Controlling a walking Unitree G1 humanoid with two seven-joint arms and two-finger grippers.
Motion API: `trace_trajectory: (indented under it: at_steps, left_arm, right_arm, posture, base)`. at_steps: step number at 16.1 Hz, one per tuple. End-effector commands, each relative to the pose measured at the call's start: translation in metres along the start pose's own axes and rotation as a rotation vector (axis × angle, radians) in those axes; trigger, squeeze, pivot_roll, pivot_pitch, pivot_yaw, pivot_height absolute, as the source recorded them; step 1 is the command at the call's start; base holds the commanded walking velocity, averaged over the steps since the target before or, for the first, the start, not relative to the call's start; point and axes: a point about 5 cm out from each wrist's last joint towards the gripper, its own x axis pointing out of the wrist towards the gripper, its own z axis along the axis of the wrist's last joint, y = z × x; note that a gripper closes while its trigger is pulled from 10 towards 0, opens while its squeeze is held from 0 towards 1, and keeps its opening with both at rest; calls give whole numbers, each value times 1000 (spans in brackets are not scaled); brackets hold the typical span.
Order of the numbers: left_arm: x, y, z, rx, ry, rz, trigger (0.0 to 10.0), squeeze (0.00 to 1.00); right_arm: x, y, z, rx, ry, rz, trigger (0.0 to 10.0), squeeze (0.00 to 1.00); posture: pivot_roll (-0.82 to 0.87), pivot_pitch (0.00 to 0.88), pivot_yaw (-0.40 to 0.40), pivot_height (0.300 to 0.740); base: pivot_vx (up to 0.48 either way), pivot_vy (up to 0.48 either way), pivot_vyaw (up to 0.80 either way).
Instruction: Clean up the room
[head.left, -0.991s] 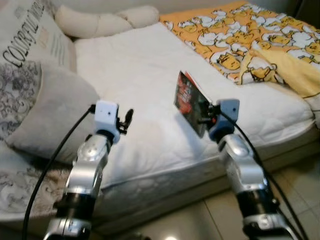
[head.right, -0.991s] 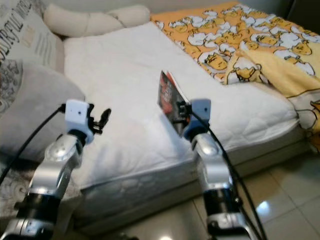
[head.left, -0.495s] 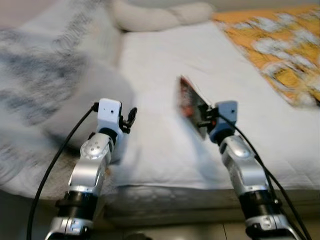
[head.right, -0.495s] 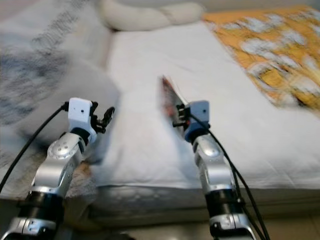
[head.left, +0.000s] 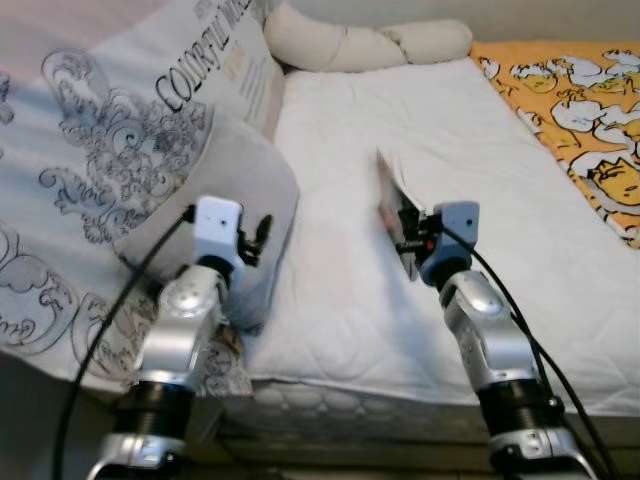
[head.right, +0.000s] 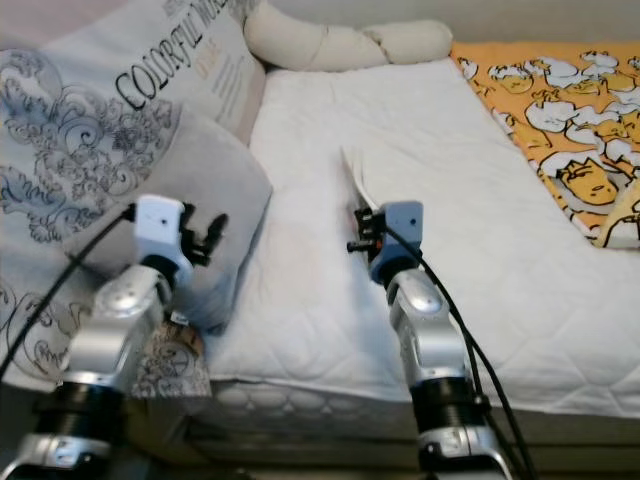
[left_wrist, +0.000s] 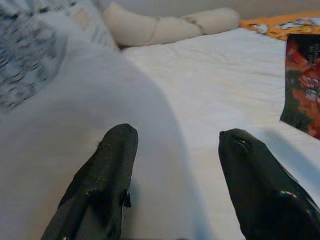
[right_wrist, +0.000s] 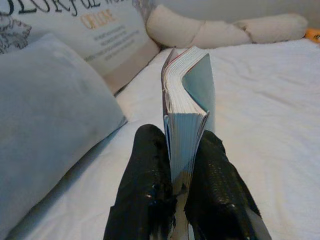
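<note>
— What do I have in the right gripper (right_wrist: 181, 197)?

— I am holding a book (right_wrist: 187, 117). My two black fingers (right_wrist: 145, 190) are squeezed tight on its bottom edge, one on each side. The book stands up on its edge, in the air over the white mattress (head.left: 480, 200). I can see the white page ends fanned a little at the top.

— And the left gripper (left_wrist: 180, 175)?

— It has nothing in it. Its fingers are spread wide apart. It hangs just beside the plain grey pillow (head.left: 235, 190), near the side of the bed.

— What else is on the bed?

— Behind the grey pillow I see a big cushion (head.left: 150, 110) with curly patterns and dark letters on it. At the far end of the mattress lies a long cream pillow (head.left: 365, 42) that looks twisted like a knot. On my right there is an orange blanket (head.left: 575, 95) with white cartoon shapes. It lies on the mattress, well apart from the book.
</note>
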Motion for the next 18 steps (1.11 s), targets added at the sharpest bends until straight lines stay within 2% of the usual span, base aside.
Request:
trace_trajectory:
  at_steps: [1,15,18]
  left_arm:
    - [1,3,3,3,-7,9,10000,0]
    - [1,2,4,-10,-10,1,10000,0]
    - [0,-1,0,-7,11,-8,10000,0]
  right_arm:
    - [4,10,11,1,-41,43,10000,0]
    - [5,8,11,8,-41,29,10000,0]
    - [4,7,12,53,-40,35,10000,0]
  posture:
    - [-2,0,77,740]
    - [-1,0,73,740]
    - [1,0,69,740]
  base:
    - [277,0,0]
    - [282,0,0]
    - [0,0,0]
